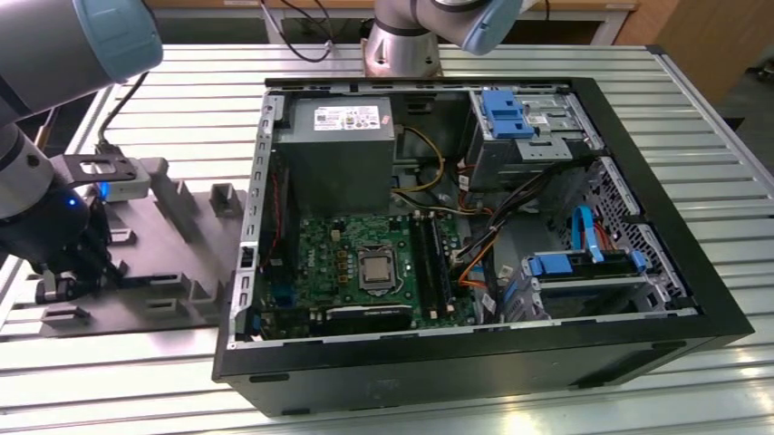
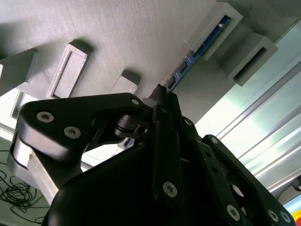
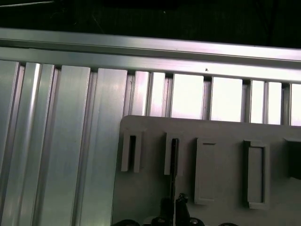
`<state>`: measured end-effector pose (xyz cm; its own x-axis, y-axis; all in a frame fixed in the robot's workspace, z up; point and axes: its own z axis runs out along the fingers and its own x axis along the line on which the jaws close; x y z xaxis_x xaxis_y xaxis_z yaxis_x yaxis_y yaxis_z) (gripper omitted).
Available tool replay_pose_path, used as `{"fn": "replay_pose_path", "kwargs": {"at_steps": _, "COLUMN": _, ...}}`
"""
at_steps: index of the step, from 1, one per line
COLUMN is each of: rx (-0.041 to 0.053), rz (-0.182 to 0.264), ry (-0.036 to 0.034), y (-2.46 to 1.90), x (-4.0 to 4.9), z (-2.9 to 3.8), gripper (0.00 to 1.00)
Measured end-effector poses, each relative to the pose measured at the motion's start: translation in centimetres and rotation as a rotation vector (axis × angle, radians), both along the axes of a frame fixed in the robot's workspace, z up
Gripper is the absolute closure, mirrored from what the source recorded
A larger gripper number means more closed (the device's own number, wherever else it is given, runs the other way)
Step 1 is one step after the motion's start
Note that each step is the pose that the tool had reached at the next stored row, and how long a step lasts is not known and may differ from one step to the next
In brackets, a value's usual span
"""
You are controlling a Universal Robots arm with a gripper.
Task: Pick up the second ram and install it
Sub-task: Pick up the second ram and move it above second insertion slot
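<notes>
a ribbed aluminium table (image 1: 181, 82) carries an open black computer case (image 1: 484, 373) and a grey fixture block (image 1: 194, 263) beside it

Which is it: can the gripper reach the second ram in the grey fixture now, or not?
Probably yes. In the second wrist view the gripper sits right at the end of the second ram, which stands on edge in the grey fixture, with nothing between them.

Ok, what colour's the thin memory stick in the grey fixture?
The memory stick is dark blue, clearest in the second wrist view.
</notes>
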<state>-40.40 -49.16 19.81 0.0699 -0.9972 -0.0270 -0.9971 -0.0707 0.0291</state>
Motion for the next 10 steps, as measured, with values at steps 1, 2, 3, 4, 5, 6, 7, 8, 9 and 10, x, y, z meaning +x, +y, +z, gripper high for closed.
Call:
{"fn": "replay_pose_path", "kwargs": {"at_steps": 1, "rx": 0.0001, "rz": 0.0, "ry": 0.0001, "y": 0.0, "x": 0.0, "z": 0.0, "gripper": 0.82}}
{"fn": "replay_pose_path", "kwargs": {"at_steps": 2, "rx": 0.0001, "rz": 0.0, "ry": 0.0001, "y": 0.0, "x": -0.01, "z": 0.0, "gripper": 0.87}}
{"fn": "replay_pose_path", "kwargs": {"at_steps": 3, "rx": 0.0001, "rz": 0.0, "ry": 0.0, "y": 0.0, "x": -0.01, "z": 0.0, "gripper": 0.87}}
{"fn": "replay_pose_path", "kwargs": {"at_steps": 4, "rx": 0.0001, "rz": 0.0, "ry": -0.0001, "y": 0.0, "x": -0.01, "z": 0.0, "gripper": 0.87}}
{"fn": "replay_pose_path", "kwargs": {"at_steps": 5, "rx": 0.0001, "rz": 0.0, "ry": -0.0001, "y": 0.0, "x": -0.02, "z": 0.0, "gripper": 0.87}}
{"fn": "replay_pose_path", "kwargs": {"at_steps": 6, "rx": 0.0001, "rz": 0.0, "ry": 0.0, "y": 0.0, "x": -0.02, "z": 0.0, "gripper": 0.87}}
{"fn": "replay_pose_path", "kwargs": {"at_steps": 7, "rx": 0.0001, "rz": 0.0, "ry": -0.0001, "y": 0.0, "x": -0.02, "z": 0.0, "gripper": 0.88}}
{"fn": "replay_pose_path", "kwargs": {"at_steps": 8, "rx": 0.0001, "rz": 0.0, "ry": -0.0001, "y": 0.0, "x": -0.03, "z": 0.0, "gripper": 0.88}}
{"fn": "replay_pose_path", "kwargs": {"at_steps": 9, "rx": 0.0001, "rz": 0.0, "ry": -0.0001, "y": 0.0, "x": -0.03, "z": 0.0, "gripper": 0.88}}
{"fn": "replay_pose_path", "kwargs": {"at_steps": 10, "rx": 0.0001, "rz": 0.0, "ry": 0.0, "y": 0.0, "x": -0.03, "z": 0.0, "gripper": 0.88}}
